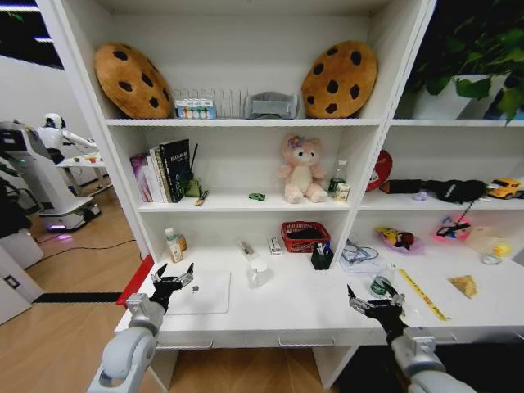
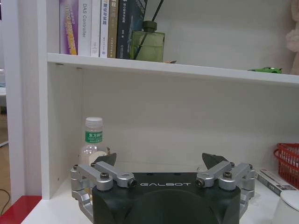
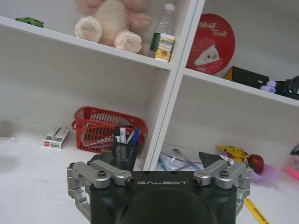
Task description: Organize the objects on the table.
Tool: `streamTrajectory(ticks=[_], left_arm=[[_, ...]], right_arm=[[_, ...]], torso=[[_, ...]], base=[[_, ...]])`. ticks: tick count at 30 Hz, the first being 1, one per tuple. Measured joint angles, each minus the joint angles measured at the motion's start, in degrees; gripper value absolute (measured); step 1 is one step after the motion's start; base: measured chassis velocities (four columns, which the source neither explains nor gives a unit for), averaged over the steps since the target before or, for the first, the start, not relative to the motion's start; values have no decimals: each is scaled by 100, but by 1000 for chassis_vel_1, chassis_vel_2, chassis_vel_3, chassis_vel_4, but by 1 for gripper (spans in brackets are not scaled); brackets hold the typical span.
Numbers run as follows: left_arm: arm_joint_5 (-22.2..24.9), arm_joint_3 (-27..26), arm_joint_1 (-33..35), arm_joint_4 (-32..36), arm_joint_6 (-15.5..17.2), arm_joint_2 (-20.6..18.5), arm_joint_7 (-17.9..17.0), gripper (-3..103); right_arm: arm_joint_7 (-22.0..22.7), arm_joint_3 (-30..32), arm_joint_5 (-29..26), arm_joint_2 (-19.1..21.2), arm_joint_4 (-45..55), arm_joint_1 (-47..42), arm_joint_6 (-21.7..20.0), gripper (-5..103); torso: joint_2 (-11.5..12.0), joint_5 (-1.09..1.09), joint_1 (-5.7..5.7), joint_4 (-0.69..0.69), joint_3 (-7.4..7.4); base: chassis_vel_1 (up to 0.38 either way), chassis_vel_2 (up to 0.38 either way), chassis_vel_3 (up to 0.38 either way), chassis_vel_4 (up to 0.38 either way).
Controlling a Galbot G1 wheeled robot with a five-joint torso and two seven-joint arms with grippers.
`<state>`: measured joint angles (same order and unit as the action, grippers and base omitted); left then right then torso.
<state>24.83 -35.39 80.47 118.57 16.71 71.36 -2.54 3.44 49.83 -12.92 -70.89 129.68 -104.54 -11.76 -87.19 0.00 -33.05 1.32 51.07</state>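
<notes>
Head view: the left gripper (image 1: 173,277) hovers, fingers apart and empty, over the laptop (image 1: 201,293) lying flat near the worktop's (image 1: 303,315) front-left corner. The right gripper (image 1: 375,299), fingers likewise spread, hangs above the front edge. Pens (image 3: 125,136) stand in a dark cup by the red basket (image 3: 96,128); the bottle (image 2: 93,145) stands at the back-left corner, probably upright.
</notes>
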Motion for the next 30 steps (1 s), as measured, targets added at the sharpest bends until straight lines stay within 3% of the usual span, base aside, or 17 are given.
streamTrajectory(ticks=[7, 13, 19, 30], left_arm=[[0, 0, 0, 0, 0, 0, 0, 100], [0, 0, 0, 0, 0, 0, 0, 100], [0, 0, 0, 0, 0, 0, 0, 100], [0, 0, 0, 0, 0, 0, 0, 100]], right_arm=[[9, -4, 190, -500, -2, -244, 297, 100], [7, -270, 827, -1348, 86, -503, 815, 100], [-51, -451, 1128, -1496, 13, -490, 988, 100], [-55, -475, 1131, -1565, -96, -499, 1243, 100]], torso=[[0, -2, 1, 0, 0], [1, -1, 1, 0, 0], [1, -1, 1, 0, 0], [0, 0, 0, 0, 0]], base=[[0, 0, 0, 0], [0, 0, 0, 0], [0, 0, 0, 0], [0, 0, 0, 0]])
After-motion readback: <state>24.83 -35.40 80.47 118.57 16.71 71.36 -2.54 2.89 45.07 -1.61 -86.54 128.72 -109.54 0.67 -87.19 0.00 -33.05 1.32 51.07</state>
